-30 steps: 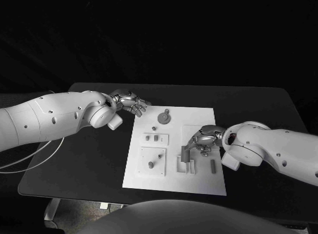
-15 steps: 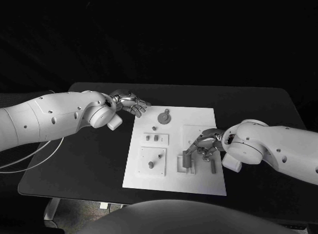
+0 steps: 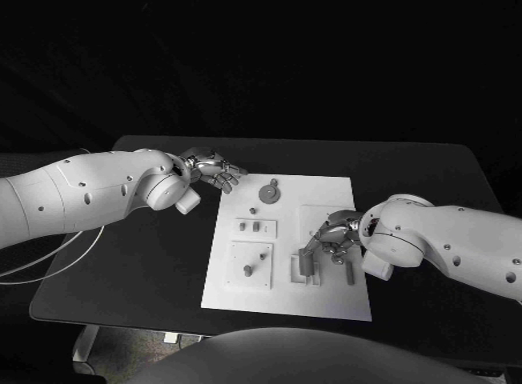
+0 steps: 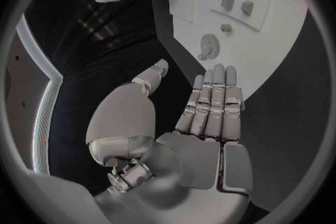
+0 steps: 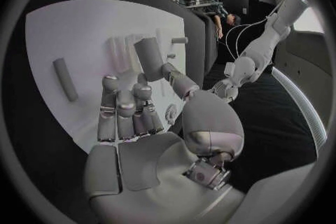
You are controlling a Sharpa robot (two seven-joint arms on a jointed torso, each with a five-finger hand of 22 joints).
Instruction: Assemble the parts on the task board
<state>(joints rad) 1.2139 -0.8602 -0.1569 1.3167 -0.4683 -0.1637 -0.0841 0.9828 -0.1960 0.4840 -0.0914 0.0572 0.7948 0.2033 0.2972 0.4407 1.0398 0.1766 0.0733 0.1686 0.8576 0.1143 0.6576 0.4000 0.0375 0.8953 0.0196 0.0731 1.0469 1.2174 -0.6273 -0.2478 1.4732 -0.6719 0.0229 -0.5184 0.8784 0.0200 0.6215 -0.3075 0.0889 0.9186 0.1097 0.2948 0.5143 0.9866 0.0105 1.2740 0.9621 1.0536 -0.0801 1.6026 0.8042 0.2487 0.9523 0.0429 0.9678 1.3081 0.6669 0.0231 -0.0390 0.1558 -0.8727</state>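
The white task board (image 3: 287, 292) lies in the middle of the table. A grey gear (image 3: 268, 192) sits near its far edge, with small grey pieces (image 3: 253, 228) and a peg (image 3: 247, 270) on its left half. My right hand (image 3: 333, 234) is low over the board's right half. Its thumb and a curled finger close on an upright grey bar (image 5: 149, 56), seen in the head view as the bar (image 3: 304, 258). Another grey bar (image 3: 350, 273) lies loose by the board's right edge. My left hand (image 3: 216, 170) hovers at the board's far left corner with fingers straight, holding nothing.
The black table (image 3: 122, 264) has bare room to the left and right of the board. A white cable (image 3: 42, 268) hangs off the table's left side under my left arm.
My right hand has slid a little toward the board's near side. The left hand has not moved.
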